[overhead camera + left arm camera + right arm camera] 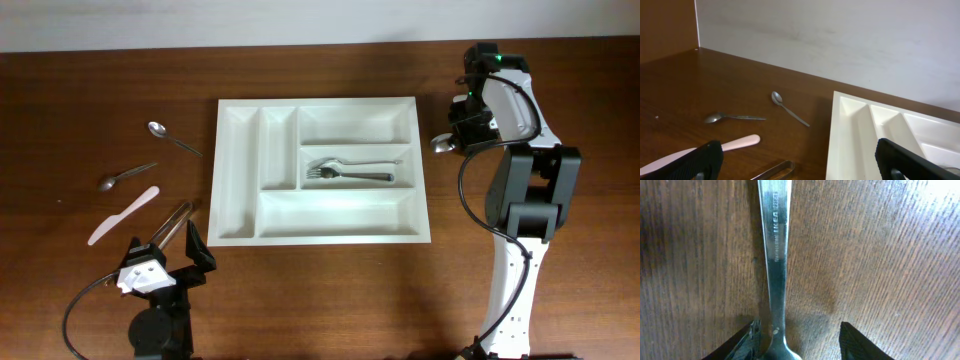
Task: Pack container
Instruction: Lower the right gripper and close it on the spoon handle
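While your right tool (801,340) straddled the spoon (775,240) with fingers (742,344) apart, gripping nothing, its handle ran lengthwise between them; the container (320,101) lay just to its left on the desk (100,100), two forks (348,173) inside.

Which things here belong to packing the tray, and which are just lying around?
Part of the job: white tray, forks already inside it, far spoon, near spoon, pale knife and tongs left of it, steel utensil under the right gripper.
Just lying about: nothing obvious, though the tongs might not belong.
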Controlling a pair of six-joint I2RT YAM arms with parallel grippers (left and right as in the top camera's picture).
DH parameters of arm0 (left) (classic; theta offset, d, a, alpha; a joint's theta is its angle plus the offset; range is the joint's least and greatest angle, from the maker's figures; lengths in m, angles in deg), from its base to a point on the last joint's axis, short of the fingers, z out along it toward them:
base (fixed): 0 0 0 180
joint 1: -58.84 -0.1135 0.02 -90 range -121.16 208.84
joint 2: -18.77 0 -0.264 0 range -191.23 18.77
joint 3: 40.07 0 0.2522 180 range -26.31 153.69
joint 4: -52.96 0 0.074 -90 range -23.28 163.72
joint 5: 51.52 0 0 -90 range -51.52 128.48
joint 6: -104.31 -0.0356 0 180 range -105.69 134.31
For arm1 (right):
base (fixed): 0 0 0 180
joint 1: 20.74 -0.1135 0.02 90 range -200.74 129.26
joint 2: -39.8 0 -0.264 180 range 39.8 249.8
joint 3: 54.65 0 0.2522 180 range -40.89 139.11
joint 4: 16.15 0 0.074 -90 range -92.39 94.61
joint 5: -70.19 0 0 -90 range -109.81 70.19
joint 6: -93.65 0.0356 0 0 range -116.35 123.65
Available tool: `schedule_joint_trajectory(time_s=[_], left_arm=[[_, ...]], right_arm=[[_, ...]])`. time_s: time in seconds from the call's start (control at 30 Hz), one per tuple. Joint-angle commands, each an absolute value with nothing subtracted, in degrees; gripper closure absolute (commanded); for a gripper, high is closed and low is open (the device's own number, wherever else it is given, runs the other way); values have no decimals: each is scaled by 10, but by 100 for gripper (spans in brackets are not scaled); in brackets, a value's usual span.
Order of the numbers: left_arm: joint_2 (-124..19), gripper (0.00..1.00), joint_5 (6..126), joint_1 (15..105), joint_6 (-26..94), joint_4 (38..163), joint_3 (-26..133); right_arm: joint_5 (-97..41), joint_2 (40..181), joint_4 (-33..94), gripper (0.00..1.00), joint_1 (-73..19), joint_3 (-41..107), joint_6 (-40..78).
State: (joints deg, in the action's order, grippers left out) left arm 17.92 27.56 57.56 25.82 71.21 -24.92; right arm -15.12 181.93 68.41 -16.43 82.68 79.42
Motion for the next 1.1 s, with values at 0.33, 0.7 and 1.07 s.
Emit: schedule_joint_trajectory(time_s=[0.33,0.7,1.07], left_arm=[[184,1,282,572,251,711,-254],[184,1,282,572,251,711,-254],[184,1,282,572,251,711,-254]], right_arm=[[-153,1821,692,61,-166,823,788],[-161,1821,694,96,-166,823,773],[-161,1821,694,96,-166,823,750]])
